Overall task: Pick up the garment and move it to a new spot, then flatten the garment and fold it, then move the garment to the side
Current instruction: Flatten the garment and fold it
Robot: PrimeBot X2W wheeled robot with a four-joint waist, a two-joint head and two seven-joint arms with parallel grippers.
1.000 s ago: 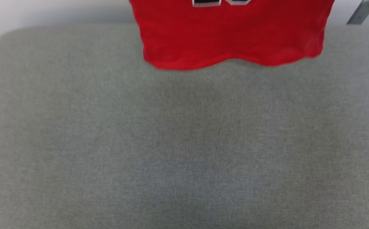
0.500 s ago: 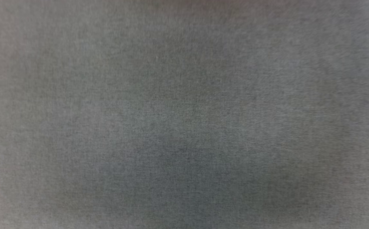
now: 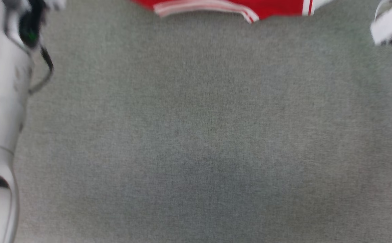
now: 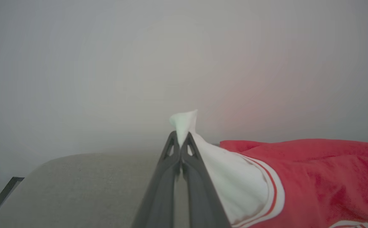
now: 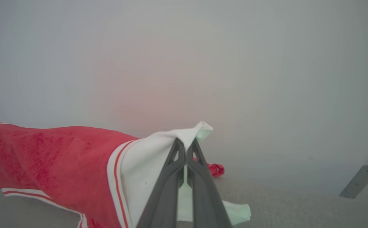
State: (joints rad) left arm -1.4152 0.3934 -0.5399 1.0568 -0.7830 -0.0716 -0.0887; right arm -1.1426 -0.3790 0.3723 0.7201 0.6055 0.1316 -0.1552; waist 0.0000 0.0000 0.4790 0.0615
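The garment [image 3: 270, 6], a bright red T-shirt with white sleeves and striped trim, crosses the top edge of the head view above the grey padded surface [image 3: 196, 135]. In the left wrist view my left gripper [image 4: 181, 136] is shut on the garment's white sleeve [image 4: 234, 183], and the red body [image 4: 323, 177] stretches off to the right. In the right wrist view my right gripper [image 5: 185, 144] is shut on the other white sleeve [image 5: 152, 164], with the red body [image 5: 44, 158] running left. Both pale forearms [image 3: 0, 101] flank the head view.
A pale wall [image 4: 107, 63] stands close behind the grey padded surface [image 4: 76, 190]. A grey metal bracket [image 5: 358, 182] shows at the right beyond the pad's far edge. A dark strip [image 4: 0, 199] borders the pad's left corner.
The head camera has swung: the red hem hanging at the top a second ago gave way to bare grey pad, and now the striped collar edge and both forearms show.
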